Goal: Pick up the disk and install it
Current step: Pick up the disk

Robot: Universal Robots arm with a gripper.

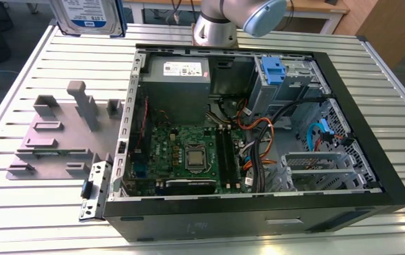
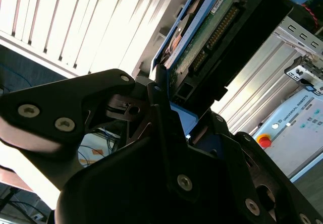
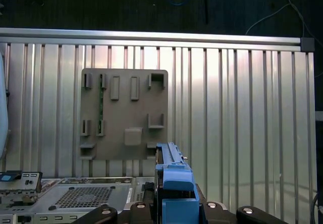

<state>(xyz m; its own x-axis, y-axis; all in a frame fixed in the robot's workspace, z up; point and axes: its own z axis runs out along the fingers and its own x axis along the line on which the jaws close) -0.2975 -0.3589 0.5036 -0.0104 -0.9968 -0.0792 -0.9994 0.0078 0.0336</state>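
The disk [image 1: 89, 15], a silver drive with a white-and-blue label and blue side brackets, hangs upright high above the table's far corner at the exterior view's left. In the second wrist view its green circuit-board underside [image 2: 212, 37] and blue bracket stick out from between the black fingers [image 2: 156, 90] of my gripper [image 2: 169, 105], which is shut on it. The first wrist view looks straight down on the disk [image 3: 171, 171] edge-on, blue bracket uppermost, clamped in the gripper [image 3: 174, 209] above the table.
An open computer case [image 1: 393, 175] lies on the slatted metal table [image 1: 39, 212], with motherboard [image 1: 188, 154], grey power supply [image 1: 177, 79] and a blue-latched drive bay [image 1: 273, 69]. A grey fixture plate [image 1: 60, 138] with upright holders lies beside the case. The arm's base [image 1: 216, 29] stands behind.
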